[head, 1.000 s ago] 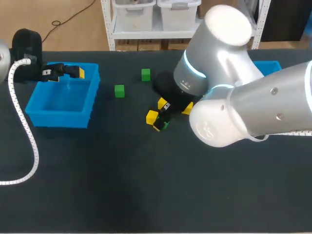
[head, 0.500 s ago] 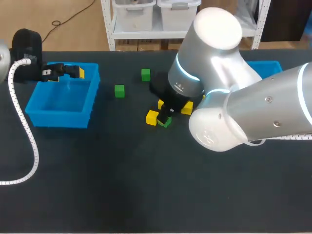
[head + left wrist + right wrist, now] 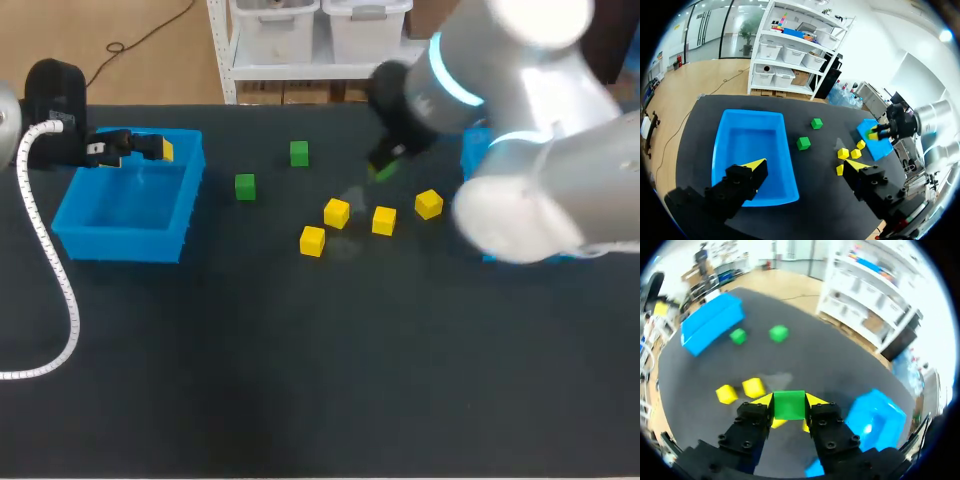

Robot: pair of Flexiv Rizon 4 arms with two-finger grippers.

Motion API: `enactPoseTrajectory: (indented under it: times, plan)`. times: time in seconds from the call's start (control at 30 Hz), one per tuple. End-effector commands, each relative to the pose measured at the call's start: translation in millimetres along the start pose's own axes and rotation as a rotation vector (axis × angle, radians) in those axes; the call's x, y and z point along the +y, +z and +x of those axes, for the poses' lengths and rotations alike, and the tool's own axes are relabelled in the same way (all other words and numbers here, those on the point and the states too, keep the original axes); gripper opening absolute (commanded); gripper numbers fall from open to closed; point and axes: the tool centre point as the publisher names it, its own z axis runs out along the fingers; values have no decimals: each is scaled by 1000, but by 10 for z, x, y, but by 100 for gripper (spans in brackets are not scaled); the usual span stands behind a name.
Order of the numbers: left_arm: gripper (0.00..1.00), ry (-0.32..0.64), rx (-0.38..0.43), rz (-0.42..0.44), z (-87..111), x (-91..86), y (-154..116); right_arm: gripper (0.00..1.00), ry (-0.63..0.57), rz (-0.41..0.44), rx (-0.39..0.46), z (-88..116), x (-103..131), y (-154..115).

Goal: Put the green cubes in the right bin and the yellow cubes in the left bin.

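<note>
Your right gripper point(image 3: 789, 401) is clamped on a green cube point(image 3: 789, 409), with a yellow tip pressed to each side. In the head view it holds that cube point(image 3: 383, 172) clear of the table point(image 3: 300, 380), between the loose cubes and the right bin point(image 3: 470, 150).

Your own right arm point(image 3: 530, 130) stands in the way there: it covers nearly all of the right bin, and only a blue sliver shows beside it. The right wrist view gives you more of that bin point(image 3: 875, 415), just beside the fingers.

Four yellow cubes point(image 3: 384, 220) lie apart from one another in a loose cluster mid-table. In the right wrist view two of them are half hidden under the fingers. Two green ones sit farther left, well apart from the cluster: the far green cube point(image 3: 299, 153) and the near green cube point(image 3: 245, 186).

Your left gripper point(image 3: 805, 165) hangs wide open with nothing in it, over the left bin point(image 3: 752, 145). In the head view it is at that bin's far rim. The bin floor that shows is bare blue. A white ribbed hose point(image 3: 45, 240) from the left arm loops over the table's left side.
</note>
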Motion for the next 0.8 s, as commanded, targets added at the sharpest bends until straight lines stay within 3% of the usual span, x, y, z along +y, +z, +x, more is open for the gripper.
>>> enactPoseTrajectory:
  times: [0.03,0.27,0.43,0.67,0.7,0.73,0.77,0.8]
  plan:
    - [100,3,-8,16,17,34,3,0,122,146,-92,251,-399,-398]
    - [100,3,-8,16,17,34,3,0,296,237,-40,591,-919,-333]
    - [100,3,-8,16,17,34,3,0,372,295,14,766,-1110,-247]
    - [100,3,-8,16,17,34,3,0,437,375,38,865,-1274,-216]
    - [100,3,-8,16,17,34,3,9,445,385,42,873,-1288,-225]
    - [100,3,-8,16,17,34,3,42,447,388,45,879,-1302,-225]
    - [100,3,-8,16,17,34,3,100,448,386,44,881,-1312,-225]
    - [100,3,-8,16,17,34,3,100,449,389,44,881,-1318,-226]
